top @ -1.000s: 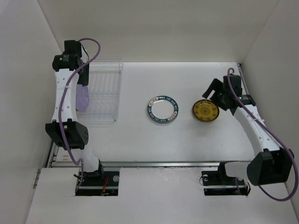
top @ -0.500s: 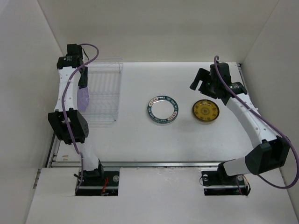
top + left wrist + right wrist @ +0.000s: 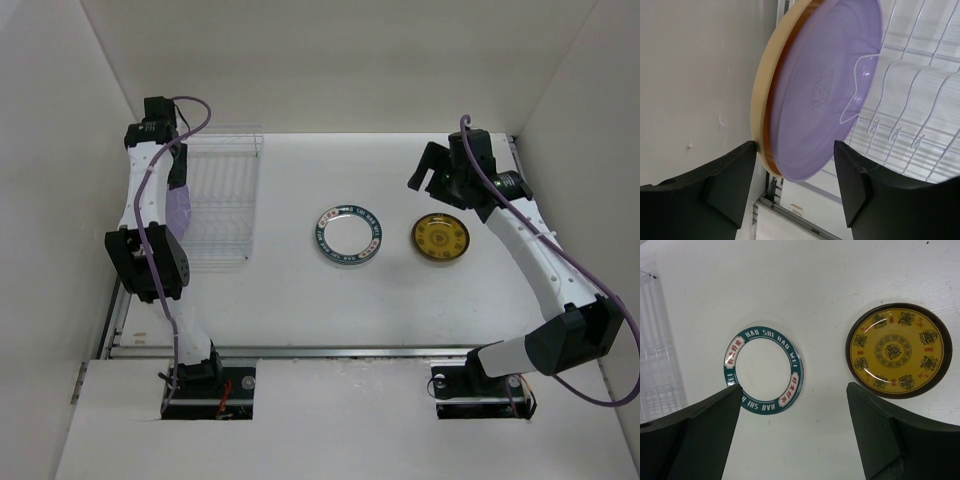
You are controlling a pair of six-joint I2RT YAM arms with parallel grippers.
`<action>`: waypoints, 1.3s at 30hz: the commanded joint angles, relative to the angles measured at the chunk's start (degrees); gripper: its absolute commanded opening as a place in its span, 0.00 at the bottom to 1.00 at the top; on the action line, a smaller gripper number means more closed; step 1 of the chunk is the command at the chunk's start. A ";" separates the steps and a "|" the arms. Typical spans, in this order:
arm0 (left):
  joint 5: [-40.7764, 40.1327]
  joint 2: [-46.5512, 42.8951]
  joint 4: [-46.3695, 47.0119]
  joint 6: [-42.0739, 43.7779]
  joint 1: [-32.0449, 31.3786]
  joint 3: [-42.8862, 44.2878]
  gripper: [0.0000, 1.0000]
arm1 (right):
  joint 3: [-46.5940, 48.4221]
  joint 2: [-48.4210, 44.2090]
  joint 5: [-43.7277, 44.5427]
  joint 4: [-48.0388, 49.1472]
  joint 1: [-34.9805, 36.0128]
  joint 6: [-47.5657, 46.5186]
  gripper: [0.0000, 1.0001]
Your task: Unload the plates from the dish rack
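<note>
A large tan plate and a purple plate stand on edge at the left end of the white wire dish rack [image 3: 920,100]. My left gripper [image 3: 795,150] is open and straddles their lower edges: the left finger is at the tan rim and the right finger stands clear of the purple face. From above, the purple plate [image 3: 178,210] shows under the left gripper [image 3: 180,180] at the side of the rack [image 3: 225,190]. A white plate with a teal rim [image 3: 348,237] [image 3: 763,371] and a small yellow plate [image 3: 441,239] [image 3: 898,350] lie flat on the table. My right gripper [image 3: 425,168] [image 3: 795,387] hangs open above them, holding nothing.
The left wall of the enclosure [image 3: 695,75] stands close beside the tan plate and the left arm. The rack's other slots [image 3: 230,215] show only bare wire. A metal rail [image 3: 350,352] runs along the near table edge.
My right gripper has lifted away from the yellow plate toward the back and left, then held still. The left arm's elbow has shifted slightly; the tan plate stays in the rack.
</note>
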 commanded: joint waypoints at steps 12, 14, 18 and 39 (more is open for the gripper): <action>0.76 -6.33 3.53 -0.47 -1.91 -3.49 0.73 | 1.61 0.22 -0.12 -0.89 0.67 1.02 0.91; 1.37 -6.95 3.53 -0.47 -2.61 -3.49 0.74 | 1.61 0.22 -0.12 -0.89 0.67 1.02 0.91; 1.37 -7.47 3.53 -0.47 -2.61 -3.49 0.75 | 1.61 0.74 -0.12 -0.89 0.67 1.02 0.91; 4.19 -3.08 0.36 0.06 -2.61 -1.73 0.75 | 1.61 0.74 1.11 -1.42 0.67 0.49 0.91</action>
